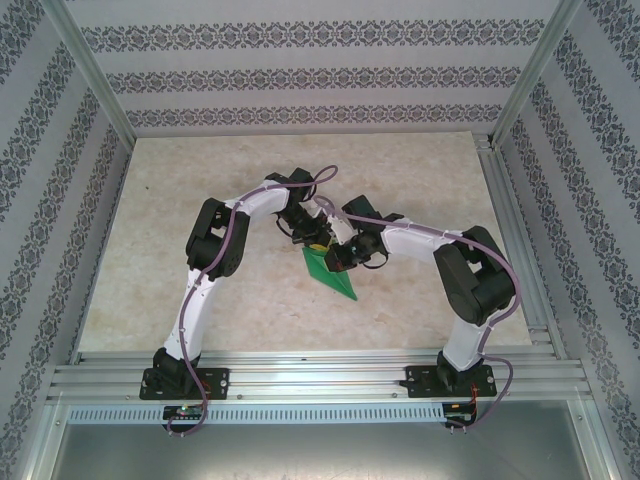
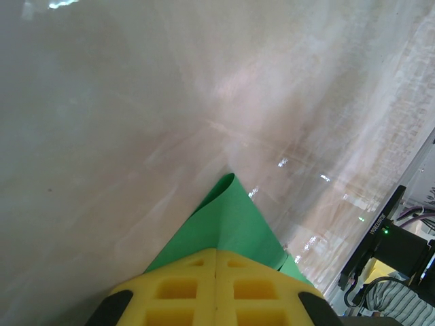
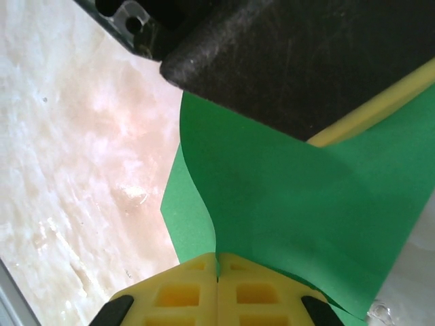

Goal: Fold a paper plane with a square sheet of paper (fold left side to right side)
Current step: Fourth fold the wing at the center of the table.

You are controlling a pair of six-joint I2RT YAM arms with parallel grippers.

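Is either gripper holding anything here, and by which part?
Both are. The left gripper and the right gripper are each shut on the green paper, pinching its wider end, away from the pointed tip.

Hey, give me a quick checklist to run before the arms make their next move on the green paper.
1. Left gripper shut on the green paper: ok.
2. Right gripper shut on the same paper: ok.
3. Paper untorn where visible: ok.
4. Edges aligned at the fold: cannot tell.
5. Clearance between the two grippers: cannot tell, they sit very close.
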